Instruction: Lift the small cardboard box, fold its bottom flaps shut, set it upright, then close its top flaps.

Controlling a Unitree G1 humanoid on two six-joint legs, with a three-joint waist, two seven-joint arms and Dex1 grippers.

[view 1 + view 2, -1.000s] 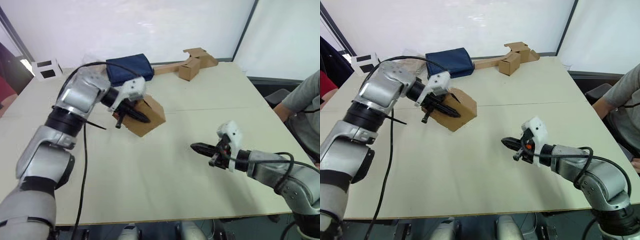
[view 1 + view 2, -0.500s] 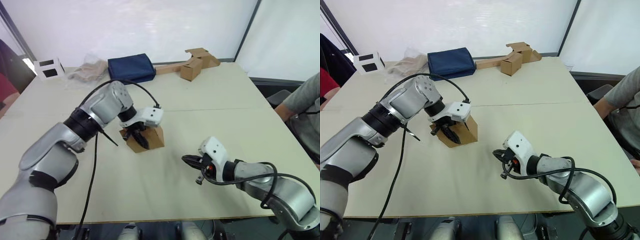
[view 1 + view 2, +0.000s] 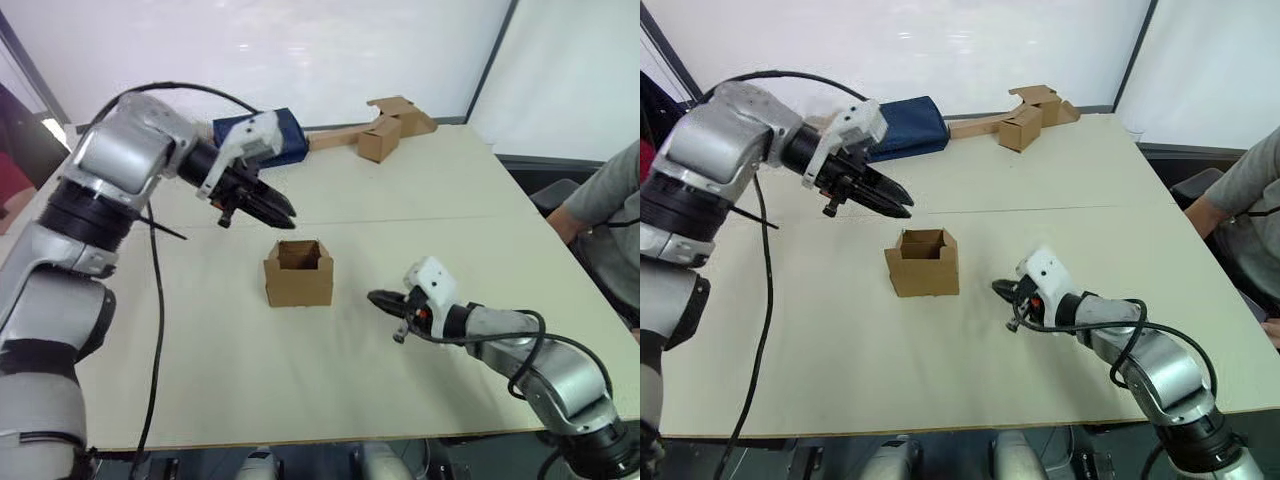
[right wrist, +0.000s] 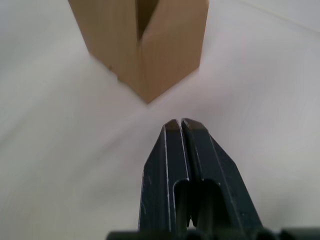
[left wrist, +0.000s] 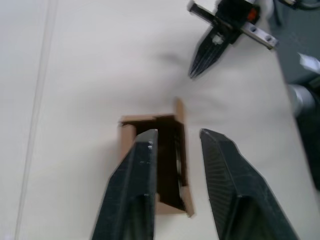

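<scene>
Left eye view, table: wide pale beige table (image 3: 330, 390), bare around the work.
Background items: a dark blue fabric pouch (image 3: 285, 135) and a cluster of brown cardboard boxes joined to a long cardboard strip (image 3: 385, 128) lie along the far edge, well apart from the work; a person's grey sleeve (image 3: 610, 200) shows at the table's right side.
Task thing: the small plain brown corrugated cardboard box (image 3: 298, 272) stands upright near the table's middle, its mouth open to the ceiling, touched by neither arm. The top flaps (image 3: 299, 252) stand up around the opening, not yet folded.
Left end effector (image 3: 272, 208): hangs above and behind the box, black fingers narrowly parted, holding nothing.
Right end effector (image 3: 383, 298): low over the table just right of the box, fingers pressed together, empty.
Stage, as I judge it: box set upright; closing the top remains.
Risk: the box is light and unheld, so a push on one flap could slide or tip it unless the other arm braces a wall. A flap pressed out of order could block the tuck tab.
Left wrist view adds: a look straight down into the dark box interior, between its own fingers (image 5: 135, 190).
Right wrist view adds: a low look at a vertical corner edge of the box, with the closed fingertips (image 4: 181, 131) near it.
</scene>
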